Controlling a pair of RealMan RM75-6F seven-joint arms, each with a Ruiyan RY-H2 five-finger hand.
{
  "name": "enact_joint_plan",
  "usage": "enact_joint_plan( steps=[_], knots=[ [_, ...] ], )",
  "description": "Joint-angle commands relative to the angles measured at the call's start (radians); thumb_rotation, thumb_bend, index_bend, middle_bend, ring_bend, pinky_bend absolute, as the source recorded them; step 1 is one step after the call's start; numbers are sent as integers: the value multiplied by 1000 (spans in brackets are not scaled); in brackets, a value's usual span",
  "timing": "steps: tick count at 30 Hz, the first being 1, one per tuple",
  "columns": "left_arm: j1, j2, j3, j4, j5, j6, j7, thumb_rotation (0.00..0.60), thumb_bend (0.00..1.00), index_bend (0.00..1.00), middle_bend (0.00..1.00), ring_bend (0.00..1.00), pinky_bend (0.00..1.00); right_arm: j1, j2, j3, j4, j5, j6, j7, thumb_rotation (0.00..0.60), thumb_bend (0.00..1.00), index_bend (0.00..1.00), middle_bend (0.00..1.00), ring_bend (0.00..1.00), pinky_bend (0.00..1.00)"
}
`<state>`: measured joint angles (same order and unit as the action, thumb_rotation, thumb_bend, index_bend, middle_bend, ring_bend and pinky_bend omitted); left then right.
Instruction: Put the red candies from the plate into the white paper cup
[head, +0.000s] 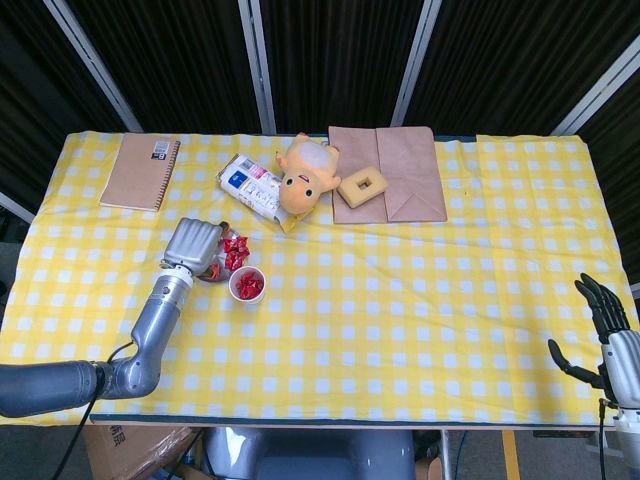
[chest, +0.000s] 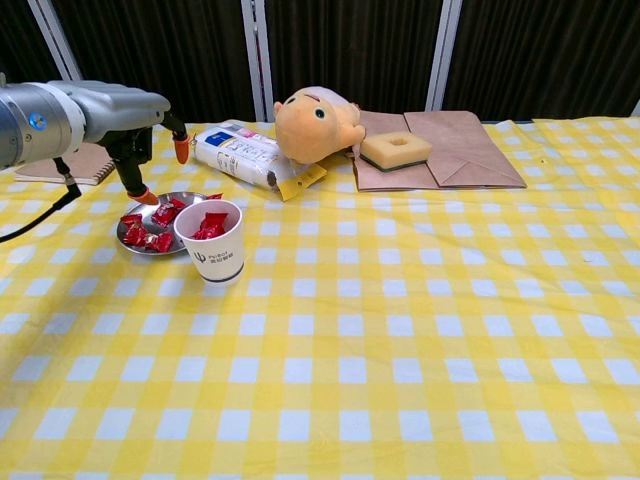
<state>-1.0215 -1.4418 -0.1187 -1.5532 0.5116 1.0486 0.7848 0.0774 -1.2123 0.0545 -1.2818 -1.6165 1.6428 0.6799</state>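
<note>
Typically, light, slippery wrapped red candies (chest: 150, 226) are pinched mid-wrapper; the left hand (chest: 140, 150) is held empty, fingers apart

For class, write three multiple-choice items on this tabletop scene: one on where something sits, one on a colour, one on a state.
1. Where is the white paper cup?
A. right beside the plate
B. on the brown paper bag
C. beside the notebook

2. What colour are the candies on the plate?
A. blue
B. red
C. green

3. What does the left hand hold?
A. the cup
B. nothing
C. the plush toy

Answers:
1 A, the cup stands against the plate's near edge.
2 B, all wrappers are red.
3 B, its fingers are apart above the plate's far left side.
</note>
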Motion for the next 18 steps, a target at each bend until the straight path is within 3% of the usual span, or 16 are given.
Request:
enact_joint_plan(
  steps=[1, 11, 18],
  knots=[
    [4, -30, 12, 62, -32, -28, 8, 600, 217, 330, 944, 1000, 988, 1, -1, 0, 0, 1, -2, -2, 600, 424, 0, 0, 0, 0],
    [-10, -93, 56, 191, -22, -117, 49, 600, 218, 365, 943, 1000, 988, 2, -1, 0, -1, 4, -8, -5, 600, 424, 0, 0, 0, 0],
    [-13, -132, 47, 248, 16, -149, 23, 600, 232, 366, 944, 1000, 988, 2, -1, 0, -1, 5, -9, -2, 600, 423, 0, 0, 0, 0]
  ],
)
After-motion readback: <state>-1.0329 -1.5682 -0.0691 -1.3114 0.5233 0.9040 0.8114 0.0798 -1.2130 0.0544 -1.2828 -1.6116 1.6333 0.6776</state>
